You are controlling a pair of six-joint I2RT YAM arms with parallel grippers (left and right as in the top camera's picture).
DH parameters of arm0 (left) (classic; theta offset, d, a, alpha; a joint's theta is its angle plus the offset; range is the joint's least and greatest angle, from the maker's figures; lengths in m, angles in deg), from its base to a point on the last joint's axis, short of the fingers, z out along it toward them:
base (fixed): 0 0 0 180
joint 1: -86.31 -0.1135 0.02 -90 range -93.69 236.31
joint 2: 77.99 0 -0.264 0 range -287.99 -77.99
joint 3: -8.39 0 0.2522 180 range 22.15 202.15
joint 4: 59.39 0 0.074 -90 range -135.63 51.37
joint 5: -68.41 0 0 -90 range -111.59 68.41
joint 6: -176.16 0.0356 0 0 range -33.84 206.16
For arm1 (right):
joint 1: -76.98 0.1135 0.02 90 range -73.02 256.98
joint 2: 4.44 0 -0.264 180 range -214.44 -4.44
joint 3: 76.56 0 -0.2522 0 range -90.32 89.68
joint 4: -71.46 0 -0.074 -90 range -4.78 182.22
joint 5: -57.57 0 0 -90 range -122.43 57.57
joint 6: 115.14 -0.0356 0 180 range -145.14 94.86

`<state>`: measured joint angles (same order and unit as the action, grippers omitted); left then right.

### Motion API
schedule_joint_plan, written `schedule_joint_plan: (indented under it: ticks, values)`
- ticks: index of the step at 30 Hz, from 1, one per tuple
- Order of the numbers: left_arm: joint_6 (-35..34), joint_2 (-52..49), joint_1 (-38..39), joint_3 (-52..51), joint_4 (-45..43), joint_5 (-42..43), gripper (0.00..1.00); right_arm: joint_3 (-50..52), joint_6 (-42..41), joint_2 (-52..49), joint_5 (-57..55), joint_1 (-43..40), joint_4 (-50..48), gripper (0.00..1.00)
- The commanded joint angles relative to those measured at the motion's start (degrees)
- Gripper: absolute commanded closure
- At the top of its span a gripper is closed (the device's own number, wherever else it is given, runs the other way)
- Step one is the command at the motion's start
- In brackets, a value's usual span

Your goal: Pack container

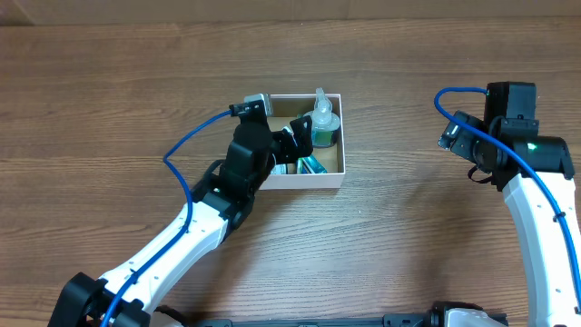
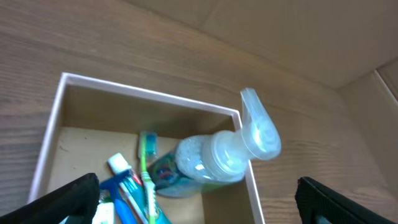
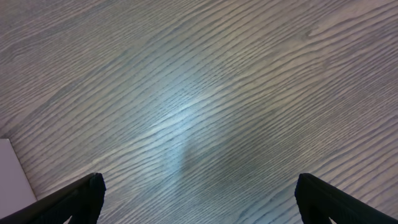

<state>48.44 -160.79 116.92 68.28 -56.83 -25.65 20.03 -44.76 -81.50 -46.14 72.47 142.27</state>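
Observation:
The container (image 1: 336,178) is a shallow white-walled box with a tan floor, mid-table. It also shows in the left wrist view (image 2: 149,94). Inside it lie a clear pump bottle (image 2: 211,158), seen from overhead (image 1: 323,120), a green toothbrush (image 2: 147,163), a blue razor (image 2: 124,196) and a toothpaste tube (image 2: 127,180). My left gripper (image 2: 199,208) is open and empty, its fingers wide apart just above the box contents; from overhead it sits over the box's left half (image 1: 295,136). My right gripper (image 3: 199,199) is open and empty over bare wood at the far right (image 1: 454,136).
The table is brown wood grain (image 1: 408,245). A white corner (image 3: 12,171) shows at the left edge of the right wrist view. A cardboard sheet (image 2: 298,37) stands at the far edge of the table.

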Motion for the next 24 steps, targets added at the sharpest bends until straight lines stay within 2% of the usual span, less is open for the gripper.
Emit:
schedule_joint_plan:
  ticks: [1,8,11,15,24]
  values:
    - [5.64,3.82,-3.89,0.96,1.44,-5.99,0.0,-0.55,-0.07,0.52,-0.31,-0.22,-0.15,0.0]
    - [15.87,10.4,-14.14,0.96,11.19,-22.08,0.0,-0.55,-0.07,0.52,-0.31,-0.22,-0.15,0.0]
    - [19.89,11.3,-16.55,0.96,11.63,-22.73,0.0,-0.55,-0.07,0.52,-0.31,-0.22,-0.15,0.0]
    - [19.96,11.3,-16.87,0.96,12.9,-22.95,0.0,-0.55,-0.07,0.52,-0.31,-0.22,-0.15,0.0]
    - [19.96,11.23,-16.83,0.96,21.88,-22.93,0.0,-0.55,-0.07,0.52,-0.31,-0.22,-0.15,0.0]
